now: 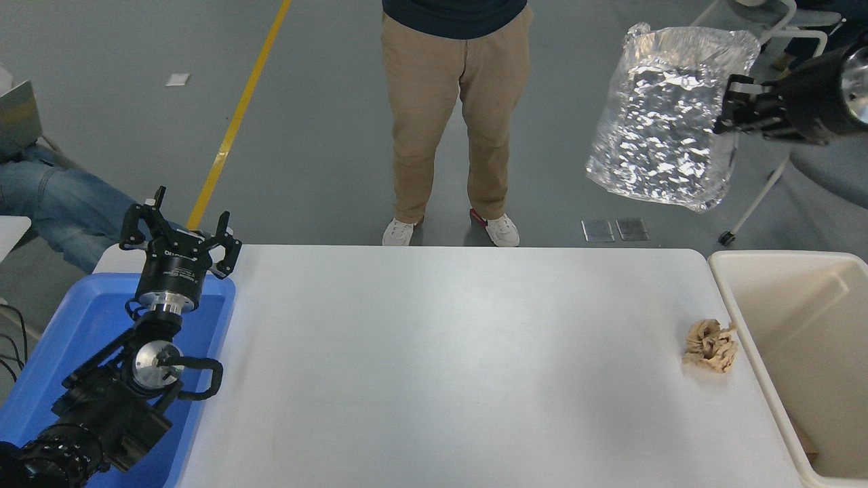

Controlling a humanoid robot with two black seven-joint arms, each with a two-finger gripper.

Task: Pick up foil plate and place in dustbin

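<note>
Foil plate [668, 129] hangs clamped at its edge in the right gripper [729, 112]; no writing legible.

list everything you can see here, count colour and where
foil plate: 1, shiny silver, held in the air at upper right, beyond the table's far edge
dustbin: 1, cream-beige, at the table's right end
paper wad: 1, tan, on the table beside the dustbin
tub: 1, blue, at the table's left end
table: 1, white, centre
person: 1, tan trousers, standing at the far side
left hand: 1, black, open, parked over the tub
right hand: 1, black, shut on the foil plate's right rim
</note>
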